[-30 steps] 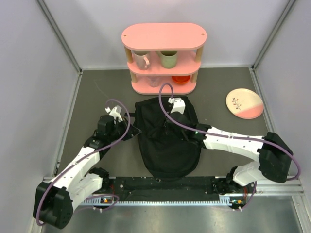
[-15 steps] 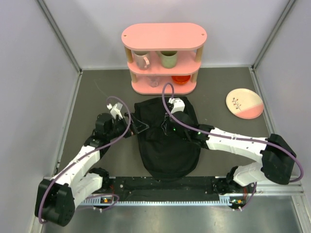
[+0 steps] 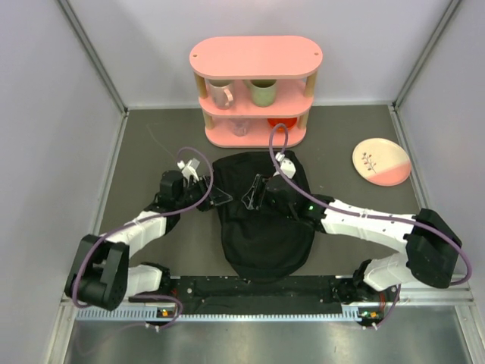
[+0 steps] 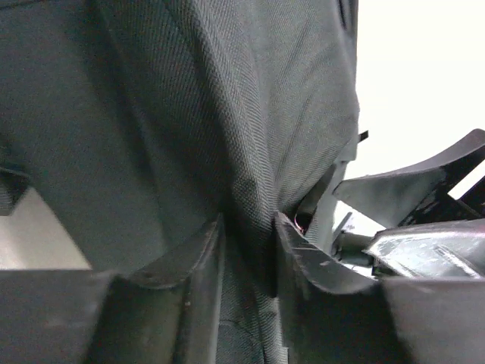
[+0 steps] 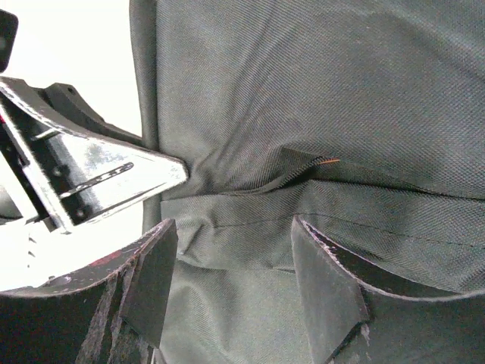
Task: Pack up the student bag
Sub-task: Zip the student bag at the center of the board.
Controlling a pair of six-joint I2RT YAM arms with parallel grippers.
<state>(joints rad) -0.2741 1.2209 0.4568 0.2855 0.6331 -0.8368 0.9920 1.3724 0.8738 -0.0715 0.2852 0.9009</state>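
Observation:
The student bag [image 3: 261, 227], black and floppy, lies flat in the middle of the table in front of the pink shelf [image 3: 255, 57]. My left gripper [image 3: 220, 199] is at the bag's upper left edge. In the left wrist view its jaws [image 4: 246, 254] are pinched on a raised fold of the bag's fabric [image 4: 189, 114]. My right gripper [image 3: 251, 199] faces it from the right, over the bag's upper part. Its fingers [image 5: 235, 265] stand wide apart above the fabric [image 5: 303, 91] and hold nothing. The left gripper's fingertip [image 5: 114, 178] shows at the left of the right wrist view.
The shelf holds a pink mug [image 3: 220, 94] and a green cup [image 3: 263, 92] on its middle level, and a clear glass [image 3: 241, 126] and a red bowl [image 3: 282, 123] below. A pink and cream plate [image 3: 381, 161] lies at the right. Grey walls enclose the table.
My left gripper opened, moved right to the bag's edge and closed on a fold. My right gripper let go of the fabric, opened and swung toward the left one.

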